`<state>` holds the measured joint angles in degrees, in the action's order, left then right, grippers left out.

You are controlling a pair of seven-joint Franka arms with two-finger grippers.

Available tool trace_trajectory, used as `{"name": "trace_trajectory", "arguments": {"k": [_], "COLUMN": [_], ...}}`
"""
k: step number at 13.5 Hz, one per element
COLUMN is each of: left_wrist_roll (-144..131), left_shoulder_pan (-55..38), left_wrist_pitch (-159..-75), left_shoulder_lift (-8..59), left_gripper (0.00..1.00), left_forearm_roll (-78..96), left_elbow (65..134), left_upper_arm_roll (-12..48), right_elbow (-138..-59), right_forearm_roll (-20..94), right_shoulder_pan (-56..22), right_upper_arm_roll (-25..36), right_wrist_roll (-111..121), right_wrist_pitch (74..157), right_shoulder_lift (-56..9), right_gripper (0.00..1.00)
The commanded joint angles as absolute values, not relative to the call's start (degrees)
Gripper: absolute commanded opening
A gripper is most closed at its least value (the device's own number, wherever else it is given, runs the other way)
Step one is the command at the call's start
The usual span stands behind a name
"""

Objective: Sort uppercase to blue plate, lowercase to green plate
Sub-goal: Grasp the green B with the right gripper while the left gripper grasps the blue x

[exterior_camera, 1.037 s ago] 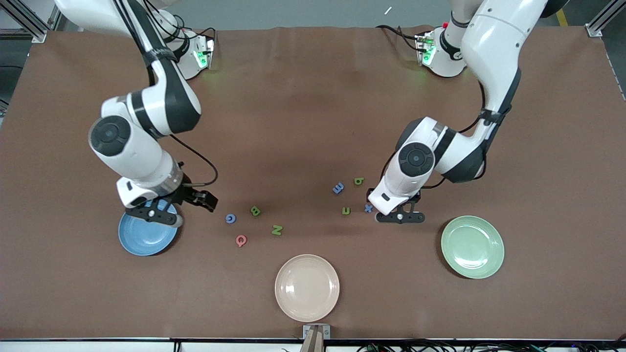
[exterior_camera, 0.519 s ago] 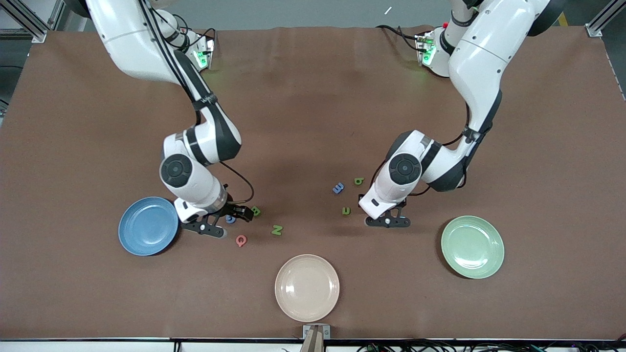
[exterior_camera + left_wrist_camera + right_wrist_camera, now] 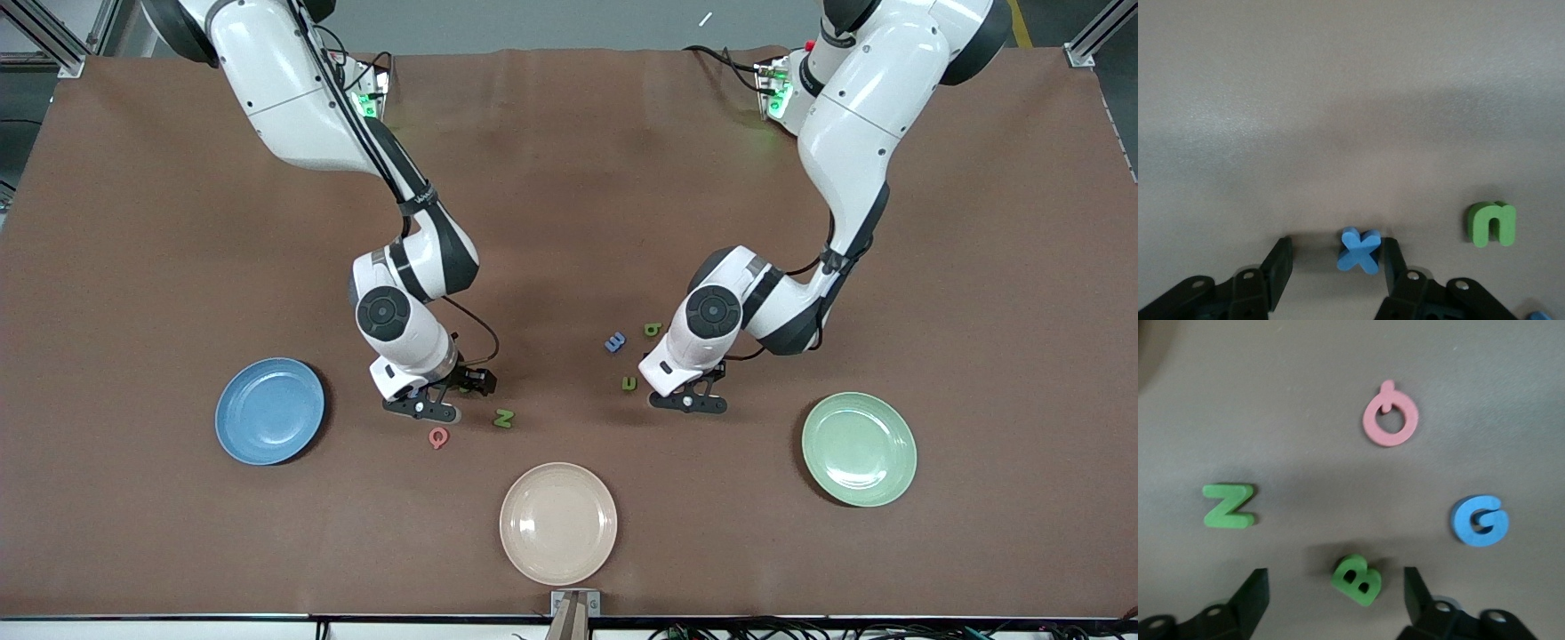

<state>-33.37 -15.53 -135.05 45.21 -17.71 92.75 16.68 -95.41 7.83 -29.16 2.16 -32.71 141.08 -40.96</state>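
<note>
Foam letters wait mid-tabletop as the right claw (image 3: 1335, 600), swung off the blue plate (image 3: 269, 411), spreads around green B (image 3: 1357, 579) and the left claw (image 3: 1335, 273) brackets blue x (image 3: 1359, 250), all three plates bare.

Four capitals (image 3: 1391, 421), four small letters (image 3: 1360, 250), three plates (image 3: 557, 523).

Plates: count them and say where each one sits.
3, all empty. The blue plate is toward the right arm's end, the green plate toward the left arm's end, and the beige plate between them, nearest the front camera.
</note>
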Motion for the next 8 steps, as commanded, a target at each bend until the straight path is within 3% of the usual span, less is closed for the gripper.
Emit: {"name": "trace_trajectory", "arguments": {"k": [1, 3, 7, 8], "left_wrist_roll": [-33.1, -33.1, -33.3, -33.4], "left_shoulder_pan": [-15.9, -15.9, -15.6, -14.8], "left_wrist_pitch": [-135.2, -135.2, -135.1, -135.0], "left_shoulder_lift": [45.8, 46.0, 45.4, 45.1], "left_gripper": [0.56, 0.45, 0.04, 0.02], "left_forearm_roll": [-18.8, -18.8, -18.7, -18.7], "left_elbow": [91.6, 91.6, 91.6, 91.6], "left_upper_arm_roll": [16.5, 16.5, 16.5, 16.5], "right_elbow": [-95.4, -95.4, -95.4, -95.4], "right_forearm_roll": [8.3, 8.3, 8.2, 8.1], "right_shoulder_pan": [-30.5, -30.3, -30.0, -29.9], "right_upper_arm_roll": [2.8, 2.8, 3.0, 3.1], "right_wrist_roll": [-33.0, -33.0, -33.0, -33.0], "right_wrist_pitch": [140.7, 140.9, 141.1, 141.2], "right_shoulder_lift": [-41.1, -41.7, -42.3, -42.5], "right_gripper": [0.8, 0.77, 0.73, 0.72]}}
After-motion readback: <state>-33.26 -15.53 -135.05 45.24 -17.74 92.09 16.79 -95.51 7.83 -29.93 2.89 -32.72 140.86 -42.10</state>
